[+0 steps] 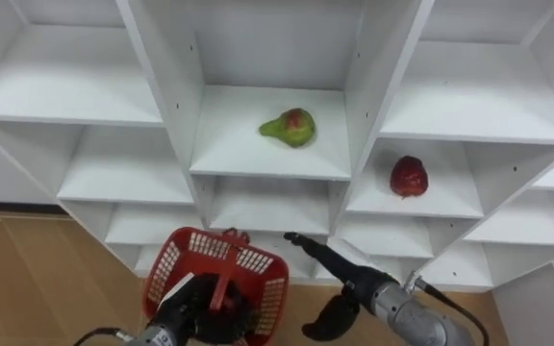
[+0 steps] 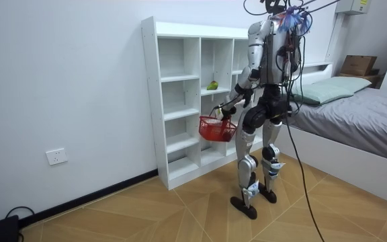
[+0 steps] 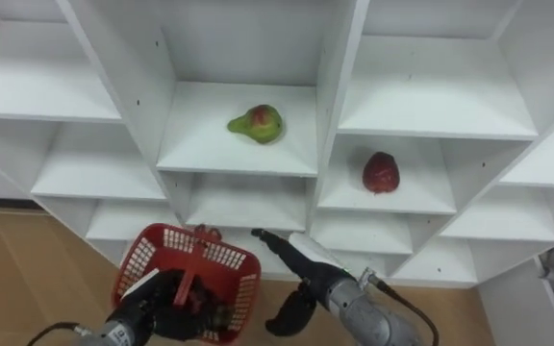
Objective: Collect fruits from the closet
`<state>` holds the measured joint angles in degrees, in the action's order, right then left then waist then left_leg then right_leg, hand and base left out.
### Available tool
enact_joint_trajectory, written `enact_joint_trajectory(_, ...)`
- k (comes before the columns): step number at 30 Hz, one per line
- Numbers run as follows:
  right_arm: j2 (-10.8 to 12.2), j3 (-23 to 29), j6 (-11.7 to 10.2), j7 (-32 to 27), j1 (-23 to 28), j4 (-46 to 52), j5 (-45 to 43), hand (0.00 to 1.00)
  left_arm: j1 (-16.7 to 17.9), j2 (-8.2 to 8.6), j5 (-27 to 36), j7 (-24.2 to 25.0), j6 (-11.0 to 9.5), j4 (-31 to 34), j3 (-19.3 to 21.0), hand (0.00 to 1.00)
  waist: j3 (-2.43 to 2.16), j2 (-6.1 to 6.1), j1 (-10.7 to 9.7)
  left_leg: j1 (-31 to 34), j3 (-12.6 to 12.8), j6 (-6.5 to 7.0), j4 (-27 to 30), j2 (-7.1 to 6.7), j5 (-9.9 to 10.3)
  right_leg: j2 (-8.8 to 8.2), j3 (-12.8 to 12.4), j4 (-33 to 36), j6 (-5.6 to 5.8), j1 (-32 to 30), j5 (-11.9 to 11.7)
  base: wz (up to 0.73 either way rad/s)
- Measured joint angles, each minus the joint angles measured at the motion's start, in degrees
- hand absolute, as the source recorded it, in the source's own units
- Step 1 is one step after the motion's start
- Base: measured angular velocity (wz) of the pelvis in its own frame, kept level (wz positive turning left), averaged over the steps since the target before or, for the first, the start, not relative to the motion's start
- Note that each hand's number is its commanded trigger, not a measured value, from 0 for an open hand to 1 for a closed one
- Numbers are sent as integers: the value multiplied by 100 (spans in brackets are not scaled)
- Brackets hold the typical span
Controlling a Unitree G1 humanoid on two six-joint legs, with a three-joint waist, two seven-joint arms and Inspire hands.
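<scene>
Left eye view: pear, red fruit, basket

One white closet holds two fruits: one green-and-red pear beyond the right hand and one red apple farther off to its right. One red basket hangs from the left hand.

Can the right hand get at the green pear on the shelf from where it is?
Probably yes. The right hand is open and empty, below the pear, which lies alone in an open-fronted compartment; nothing stands between, though it must rise.
</scene>
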<state>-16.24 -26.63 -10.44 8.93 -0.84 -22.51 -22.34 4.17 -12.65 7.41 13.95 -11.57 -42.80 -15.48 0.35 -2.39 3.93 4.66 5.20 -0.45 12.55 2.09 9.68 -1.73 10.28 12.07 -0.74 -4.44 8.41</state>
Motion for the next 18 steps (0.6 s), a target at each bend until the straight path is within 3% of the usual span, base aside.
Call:
enact_joint_trajectory(9,40,251,7,112,170,369,-16,0,147,42,533,-210,8,-222,339,100,16,-135,83,-116,8,-8,-92,-7,-4,0,11,-98,4,119,0,-1)
enact_joint_trajectory(18,91,597,6,-37,371,953,228,0,274,48,883,-254,11,-230,415,100,14,-139,104,-144,-18,-10,-124,-10,-2,-3,65,-136,5,155,-1,2)
